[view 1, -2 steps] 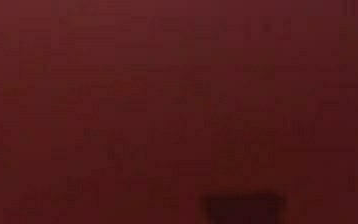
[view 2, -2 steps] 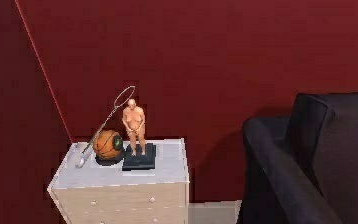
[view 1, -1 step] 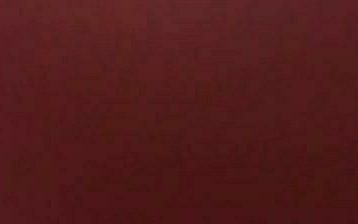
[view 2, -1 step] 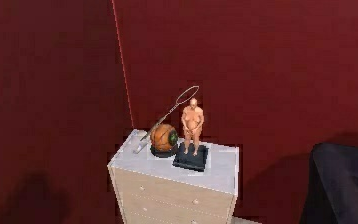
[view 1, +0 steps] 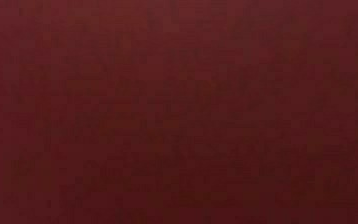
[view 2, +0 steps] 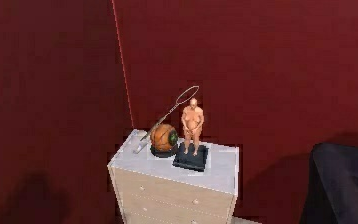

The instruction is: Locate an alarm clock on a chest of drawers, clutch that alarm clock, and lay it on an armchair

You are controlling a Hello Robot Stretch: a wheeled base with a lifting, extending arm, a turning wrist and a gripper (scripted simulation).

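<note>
Searching by the look of it: round orange blob [view 2: 163, 138], maybe the alarm clock, on the chest of drawers [view 2: 177, 185], next up closing in on that chest; can't tell pincer state.

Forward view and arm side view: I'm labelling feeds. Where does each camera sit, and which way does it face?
Forward view: on the robot, looking ahead and slightly down at a dark red wall.
Arm side view: on the robot's body, looking out sideways at a chest of drawers bearing a statue and an orange ball.
Shared: the dark red wall colour.
</note>
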